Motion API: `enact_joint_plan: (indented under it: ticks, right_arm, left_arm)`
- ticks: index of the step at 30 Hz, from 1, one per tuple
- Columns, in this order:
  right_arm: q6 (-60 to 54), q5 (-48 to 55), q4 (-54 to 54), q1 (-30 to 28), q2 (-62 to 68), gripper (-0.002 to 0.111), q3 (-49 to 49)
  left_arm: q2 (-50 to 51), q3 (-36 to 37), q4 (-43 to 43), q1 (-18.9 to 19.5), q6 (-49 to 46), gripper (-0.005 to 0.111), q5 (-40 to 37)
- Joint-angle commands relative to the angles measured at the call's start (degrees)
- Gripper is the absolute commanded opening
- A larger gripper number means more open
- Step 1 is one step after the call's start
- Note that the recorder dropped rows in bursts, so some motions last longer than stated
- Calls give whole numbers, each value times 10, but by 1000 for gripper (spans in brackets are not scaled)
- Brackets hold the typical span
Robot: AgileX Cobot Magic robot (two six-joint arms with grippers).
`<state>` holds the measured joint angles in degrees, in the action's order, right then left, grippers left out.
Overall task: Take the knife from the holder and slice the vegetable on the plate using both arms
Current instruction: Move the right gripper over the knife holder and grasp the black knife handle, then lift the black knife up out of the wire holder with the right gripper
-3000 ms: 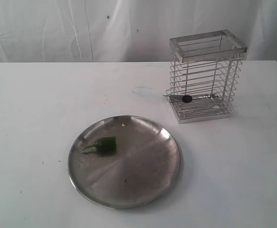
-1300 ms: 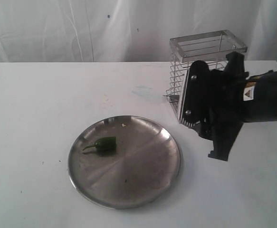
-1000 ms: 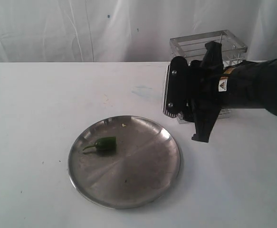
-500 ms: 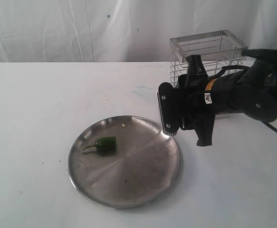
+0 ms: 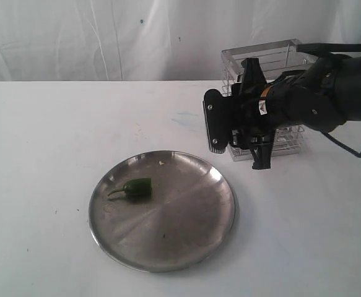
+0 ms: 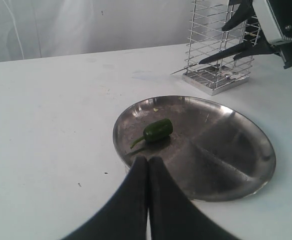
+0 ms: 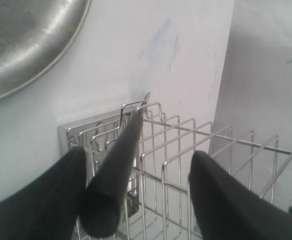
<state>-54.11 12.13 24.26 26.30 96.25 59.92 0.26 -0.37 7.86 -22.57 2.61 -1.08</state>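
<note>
The wire holder (image 5: 283, 57) stands at the back right of the table, and my right gripper (image 5: 236, 133) is in front of its lower half. That gripper (image 7: 138, 157) is open. The knife's black handle (image 7: 110, 185) pokes out through the holder's bars (image 7: 186, 150) between the fingers, close against one finger (image 7: 45, 195). The knife's steel blade (image 6: 226, 52) lies slanted inside the holder (image 6: 213, 30). A green chilli (image 5: 137, 187) lies on the left part of the steel plate (image 5: 186, 238). My left gripper (image 6: 148, 165) is shut and empty, short of the chilli (image 6: 158, 130).
A white curtain hangs behind the white table. The plate's rim (image 7: 60, 60) lies near the holder's base. The right arm's cable (image 5: 360, 151) loops over the table at the right edge. The left arm does not show in the exterior view.
The right arm has come in from the right. It swung out over the plate's rim, then drew back up against the holder. The plate, chilli and holder have not moved.
</note>
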Motion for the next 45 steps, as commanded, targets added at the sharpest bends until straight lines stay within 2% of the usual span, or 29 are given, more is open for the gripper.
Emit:
enact_joint_plan:
  ticks: [1,6,10,12,16,18,24,35,41,45]
  right_arm:
    - [-1,29,19,-7,1,56,2]
    - [-1,26,39,-7,5,55,2]
    - [-1,28,44,-7,24,45,2]
    - [-1,25,49,-7,28,37,2]
    - [8,16,49,-7,26,8,10]
    - [23,21,49,-7,26,0,13]
    - [59,57,47,-7,-5,0,17]
    - [261,98,14,-5,-65,0,27]
    - [281,111,-42,-1,-62,0,51]
    - [287,177,-41,5,-50,0,70]
  left_arm:
    - [-3,4,2,1,0,0,-3]
    - [-3,4,2,1,0,0,-3]
    - [-3,4,2,1,0,0,-3]
    - [-3,4,2,1,0,0,-3]
    - [-3,4,2,1,0,0,-3]
    - [-3,4,2,1,0,0,-3]
    - [-3,4,2,1,0,0,-3]
    - [-3,4,2,1,0,0,-3]
    - [-3,4,2,1,0,0,-3]
    - [-3,4,2,1,0,0,-3]
